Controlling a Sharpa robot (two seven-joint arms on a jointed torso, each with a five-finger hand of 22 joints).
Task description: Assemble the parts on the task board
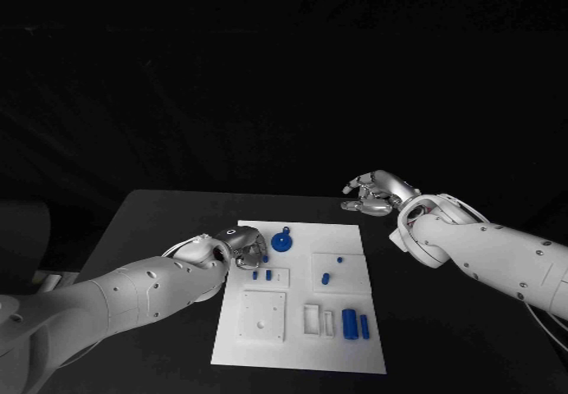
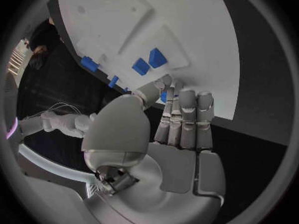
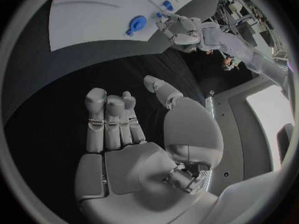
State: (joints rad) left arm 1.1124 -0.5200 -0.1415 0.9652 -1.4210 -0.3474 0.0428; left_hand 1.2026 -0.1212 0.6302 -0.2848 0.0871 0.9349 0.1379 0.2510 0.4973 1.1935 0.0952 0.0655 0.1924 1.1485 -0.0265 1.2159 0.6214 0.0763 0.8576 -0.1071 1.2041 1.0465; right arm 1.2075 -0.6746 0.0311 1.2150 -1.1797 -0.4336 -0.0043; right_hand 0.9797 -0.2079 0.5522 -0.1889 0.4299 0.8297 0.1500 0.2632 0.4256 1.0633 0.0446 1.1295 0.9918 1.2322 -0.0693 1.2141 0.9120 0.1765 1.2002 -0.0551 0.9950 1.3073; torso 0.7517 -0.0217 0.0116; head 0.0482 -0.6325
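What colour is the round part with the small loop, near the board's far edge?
Blue. The round part shows best in the head view, on the white board.

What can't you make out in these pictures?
- Whether the left hand holds a part: head view, its own fingers cover the board there; left wrist view, its fingertips hide what is under them.
- Shapes of the small parts: too small in head view.

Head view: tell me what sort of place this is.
Probably a robot lab or test bench, not a home. A flat white task board carrying small blue parts lies on a matte black table, and two white arms end in the silver left hand and right hand.
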